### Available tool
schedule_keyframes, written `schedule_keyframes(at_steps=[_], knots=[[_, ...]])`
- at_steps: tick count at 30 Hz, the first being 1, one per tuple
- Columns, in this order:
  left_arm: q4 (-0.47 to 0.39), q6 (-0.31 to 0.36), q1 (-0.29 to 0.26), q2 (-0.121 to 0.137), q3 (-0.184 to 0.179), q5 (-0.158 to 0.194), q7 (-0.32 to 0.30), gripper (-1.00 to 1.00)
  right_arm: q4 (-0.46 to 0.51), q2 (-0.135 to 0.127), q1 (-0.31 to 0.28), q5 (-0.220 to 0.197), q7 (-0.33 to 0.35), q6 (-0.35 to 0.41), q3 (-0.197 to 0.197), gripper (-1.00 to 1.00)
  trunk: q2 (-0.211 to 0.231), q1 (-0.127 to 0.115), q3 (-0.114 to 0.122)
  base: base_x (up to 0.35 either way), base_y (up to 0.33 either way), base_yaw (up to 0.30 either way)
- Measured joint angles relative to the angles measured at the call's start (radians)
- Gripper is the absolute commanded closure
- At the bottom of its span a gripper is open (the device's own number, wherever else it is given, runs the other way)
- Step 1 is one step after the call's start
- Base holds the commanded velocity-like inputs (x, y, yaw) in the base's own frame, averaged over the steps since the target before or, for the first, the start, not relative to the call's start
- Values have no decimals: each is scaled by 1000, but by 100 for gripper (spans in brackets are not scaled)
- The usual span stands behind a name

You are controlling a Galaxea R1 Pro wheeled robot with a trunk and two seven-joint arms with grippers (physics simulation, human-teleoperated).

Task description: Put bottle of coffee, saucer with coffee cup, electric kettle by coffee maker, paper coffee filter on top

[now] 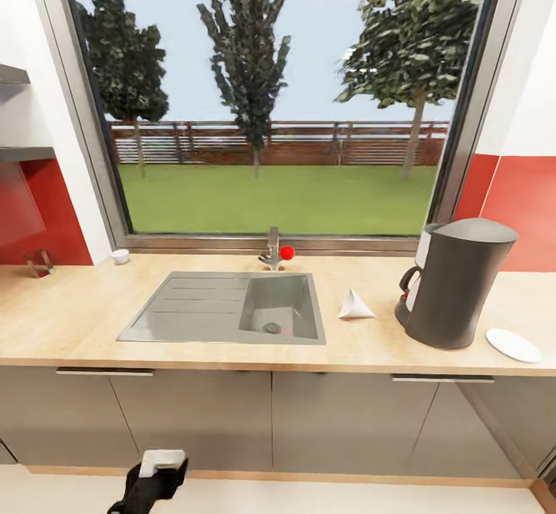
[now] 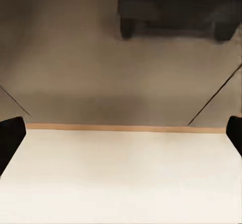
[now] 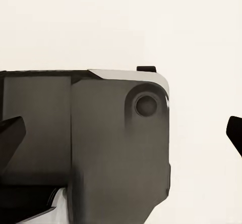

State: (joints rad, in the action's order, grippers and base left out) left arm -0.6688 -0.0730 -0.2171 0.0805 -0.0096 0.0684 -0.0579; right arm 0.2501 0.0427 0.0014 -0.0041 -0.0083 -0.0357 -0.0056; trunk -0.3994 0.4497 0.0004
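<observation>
The dark grey coffee maker stands at the right of the kitchen countertop. A pale body with a black looping handle, seemingly the electric kettle, peeks from behind its left side. The white paper coffee filter lies between sink and coffee maker. To the right of the coffee maker, the saucer lies flat. A small white coffee cup sits by the window sill. The kitchen shelf edges in at upper left; the bottle of coffee is out of view. My left gripper and right gripper are open and empty, low near the floor.
A grey sink with a tap and red knob is set mid-counter under a large window. Small brown items stand at the far left. Dark cabinet fronts run below. My left arm hangs low in front of them.
</observation>
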Motion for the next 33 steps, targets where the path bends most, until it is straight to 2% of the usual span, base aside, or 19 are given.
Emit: schedule_keyframes(at_steps=[6, 15, 17, 22, 24, 26, 27, 28, 29, 32, 33], knots=[[-20, 1, -113, -6, 2, 5, -102, -100, 0, 0, 0, 0, 0, -1, 0, -100, 0, 0, 0, 0, 0, 0], [-28, 14, -251, -21, 2, 10, -121, -100, 0, 0, 0, 0, 0, -2, 1, -100, 0, 0, 0, 0, 0, 0], [-28, 16, -292, -38, 1, 8, -121, -100, 0, 0, 0, 0, 0, -2, 1, -100, 0, 0, 0, 0, 0, 0], [-29, 31, -351, -73, 0, 3, -121, -100, 1, 0, 0, 0, 0, -2, 0, -100, 0, 0, 0, 0, 0, 0], [-28, 63, -385, -90, 0, 2, -123, -100, 1, 0, 0, 0, 0, -2, 0, -100, 0, 0, 0, 0, 0, 0], [-25, 139, -439, -103, -2, 1, -124, -100, 2, 0, 0, -1, 0, -2, 0, -100, 0, 0, 0, 0, 0, -66], [-23, 238, -489, -107, -14, 1, -135, -100, 2, 0, 0, -1, 1, -2, 0, -100, 0, 0, 0, 0, 0, -186], [-21, 276, -513, -107, -27, 1, -140, -100, 3, 1, 0, -2, 1, -2, 0, -100, 0, 0, 0, 0, 0, -205], [-19, 293, -523, -106, -34, 0, -143, -100, 3, 1, 0, -2, 1, -2, 0, -100, 0, 0, 0, 0, 0, -233], [-14, 385, -583, -98, -95, 0, -160, -100, 3, 1, 0, -3, 1, -2, 0, -100, 0, 0, 0, 0, 0, -265], [-13, 404, -594, -95, -103, 0, -167, -100, 3, 1, 0, -3, 1, -2, 0, -100, 0, 0, 0, 0, 0, -277]])
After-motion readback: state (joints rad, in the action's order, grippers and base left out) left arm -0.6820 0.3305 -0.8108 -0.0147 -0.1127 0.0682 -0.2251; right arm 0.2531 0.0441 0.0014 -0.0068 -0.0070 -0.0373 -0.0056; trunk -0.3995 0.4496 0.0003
